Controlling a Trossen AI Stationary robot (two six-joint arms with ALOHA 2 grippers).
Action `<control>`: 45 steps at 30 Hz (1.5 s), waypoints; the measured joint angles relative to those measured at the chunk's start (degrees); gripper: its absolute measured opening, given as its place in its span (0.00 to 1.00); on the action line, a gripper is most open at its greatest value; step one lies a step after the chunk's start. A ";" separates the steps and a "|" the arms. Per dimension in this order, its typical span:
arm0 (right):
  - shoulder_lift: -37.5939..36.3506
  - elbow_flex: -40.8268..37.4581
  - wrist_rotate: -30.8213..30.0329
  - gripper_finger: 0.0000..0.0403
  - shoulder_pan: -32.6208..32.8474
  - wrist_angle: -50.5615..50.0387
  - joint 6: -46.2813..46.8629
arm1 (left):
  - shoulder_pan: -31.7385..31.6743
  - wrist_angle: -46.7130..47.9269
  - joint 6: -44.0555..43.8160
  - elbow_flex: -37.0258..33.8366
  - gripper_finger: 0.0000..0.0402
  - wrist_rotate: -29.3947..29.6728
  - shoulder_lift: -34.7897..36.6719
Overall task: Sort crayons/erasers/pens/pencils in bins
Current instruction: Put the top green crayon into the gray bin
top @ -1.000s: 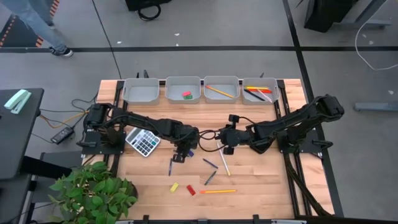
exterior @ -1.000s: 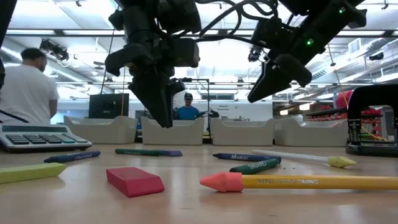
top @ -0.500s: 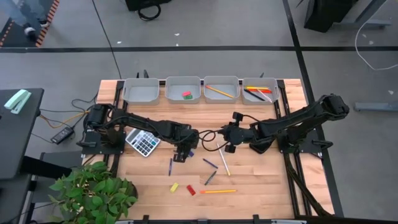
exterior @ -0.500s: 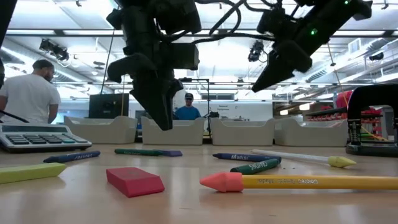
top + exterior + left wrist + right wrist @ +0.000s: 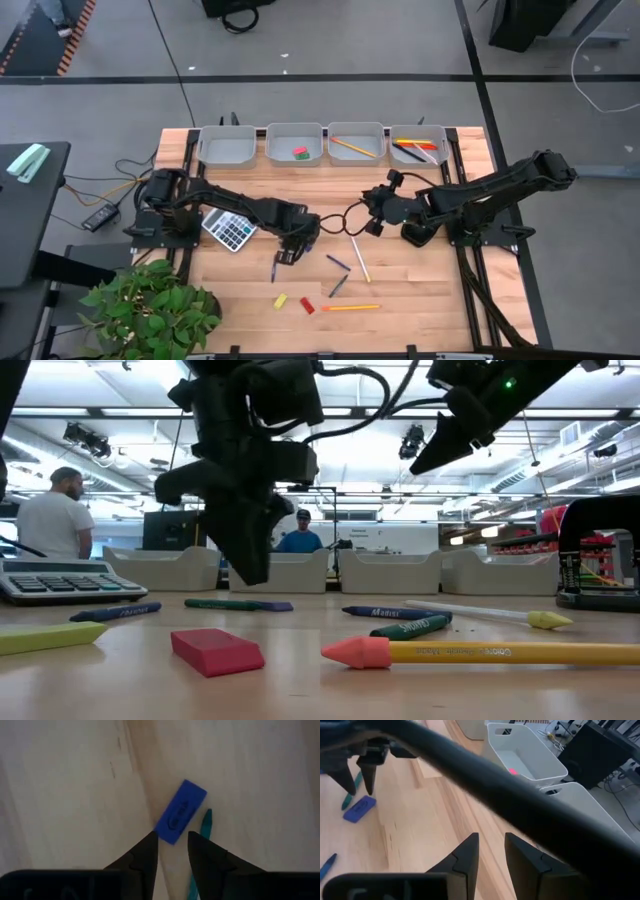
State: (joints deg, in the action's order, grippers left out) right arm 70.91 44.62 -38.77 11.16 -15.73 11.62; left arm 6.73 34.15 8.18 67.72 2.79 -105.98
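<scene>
left gripper [image 5: 171,847]: hung just above the blue eraser [image 5: 180,818], fingers narrowly apart, gripping nothing
right gripper [image 5: 490,851]: raised mid-table, fingers narrowly apart, empty
bins [image 5: 295,146]: lined the far edge, pink eraser [image 5: 299,152] inside one

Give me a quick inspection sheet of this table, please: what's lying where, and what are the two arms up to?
Surface: wooden table.
Job's things: four grey bins along the far edge; blue eraser on the wood; red eraser, yellow eraser and pencil near the front.
Clutter: calculator at left.
Grippers: left gripper open, empty, just above the blue eraser; right gripper open, empty, raised mid-table.
Cables: black cable between the arms.
Surroundings: plant, person behind.
</scene>
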 joint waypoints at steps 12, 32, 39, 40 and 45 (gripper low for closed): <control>0.13 0.00 0.00 0.26 0.00 -0.56 0.42 | 2.32 3.90 -1.11 -0.02 0.30 -0.06 -0.02; 0.13 0.00 0.87 0.26 0.00 -1.24 0.66 | 2.92 4.55 -1.22 0.20 0.22 2.72 -3.80; 0.13 0.00 0.86 0.26 0.00 -1.42 0.39 | 2.81 3.83 -0.04 0.13 0.14 2.59 -3.86; 0.13 0.00 0.87 0.26 0.00 -1.46 0.34 | 2.80 3.77 -0.04 0.13 0.12 2.54 -3.86; 0.15 0.00 0.88 0.26 0.00 -1.94 0.24 | 2.75 3.04 0.03 0.13 0.05 2.09 -5.00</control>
State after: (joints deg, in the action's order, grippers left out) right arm 71.07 44.62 -37.89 11.16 -17.67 11.86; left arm 9.47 37.19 8.21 67.85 4.88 -110.98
